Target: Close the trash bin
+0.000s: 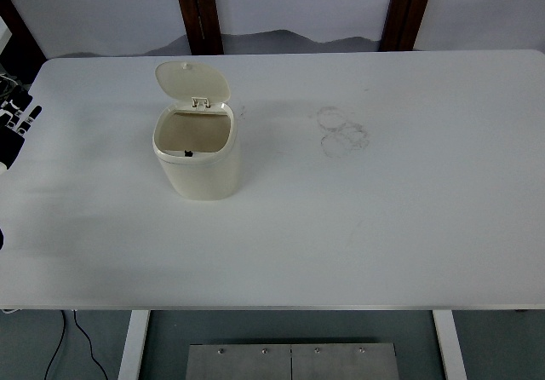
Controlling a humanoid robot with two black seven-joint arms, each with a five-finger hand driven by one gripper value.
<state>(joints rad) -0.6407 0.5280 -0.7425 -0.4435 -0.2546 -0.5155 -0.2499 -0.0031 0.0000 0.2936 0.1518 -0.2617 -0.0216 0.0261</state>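
- We saw the small cream trash bin [197, 154] standing upright on the white table [383, 227], left of centre and toward the far half, with bare surface on every side.
- Its hinged lid [192, 82] stood raised behind the opening, tilted back past the rear rim, so the mouth lay open and the closing step was, in our judgement, not yet begun.
- We found the left robot hand [19, 124] at the left edge of the table, well apart from the trash bin; only part of it showed, and we could not tell how far it was opened or whether it held anything.
- The right robot hand was outside the view.
- Faint ring marks [342, 130] lay on the table to the right of the trash bin, clear of any likely path from the left.
- We judged the chief risk to be tipping or sliding: the trash bin looked light and was not braced, so a sideways push on its wall or on the raised lid could shift it or knock it over.
- A second risk we noted was a push from the front, which could press the lid further back against its hinge rather than swing it down.
- We also judged that a weak or off-centre press could leave the lid resting ajar on the rim.
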